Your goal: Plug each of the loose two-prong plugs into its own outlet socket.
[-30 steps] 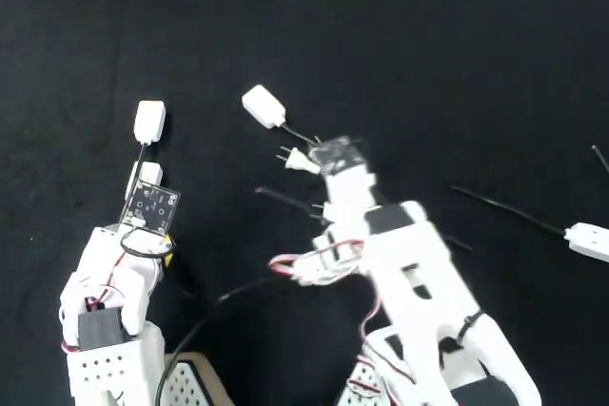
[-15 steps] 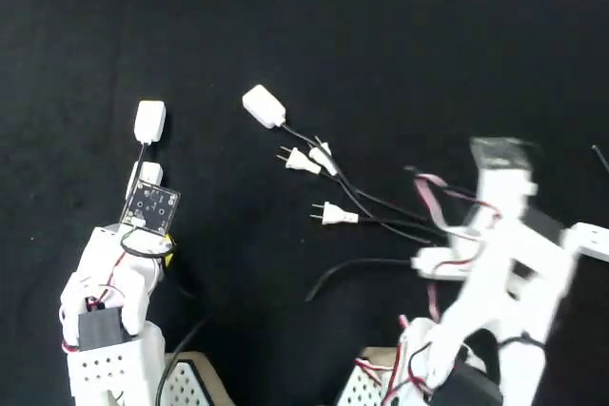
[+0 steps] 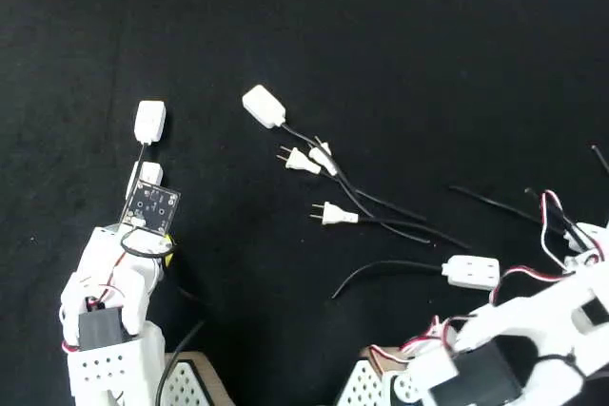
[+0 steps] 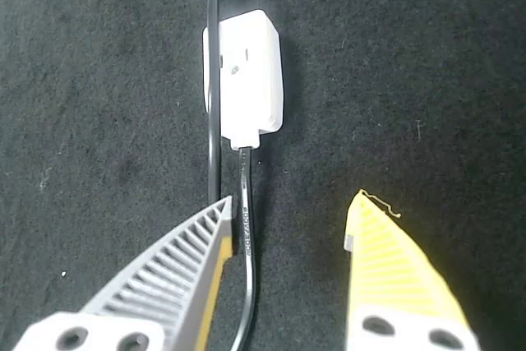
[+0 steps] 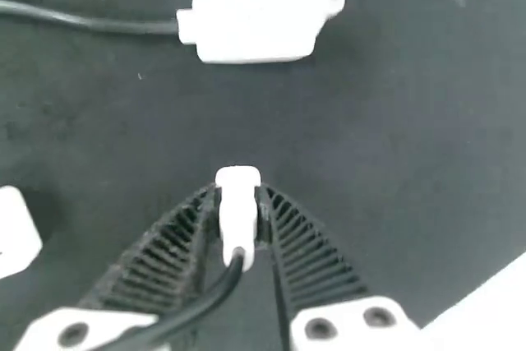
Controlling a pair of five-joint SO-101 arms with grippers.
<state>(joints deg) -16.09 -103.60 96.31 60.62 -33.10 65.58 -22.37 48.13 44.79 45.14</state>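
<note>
The black table (image 3: 428, 64) bears both arms. The right arm (image 3: 533, 330) lies low at the table's near right corner. Its gripper (image 5: 238, 193) is clamped tight on a white plug (image 5: 237, 211), whose black cord trails back between the fingers. A white socket (image 5: 256, 22) lies on the cloth just ahead of the plug, not touching it.

The left arm (image 3: 109, 292) stands at the near left. Its gripper (image 4: 292, 200) is spread wide and holds nothing. The grey finger's tip rests at a black cord (image 4: 215, 80), and a small socket (image 4: 244, 71) lies just beyond the tips.

A mid socket (image 3: 264, 106) lies near the table's centre, and a near socket (image 3: 471, 273) lies beside the right arm. Three loose plugs (image 3: 303, 161) lie unplugged just right of the mid socket.

A second ago the right arm hung over those loose plugs. It has since swung right, uncovering the near socket. The left arm has not moved.
</note>
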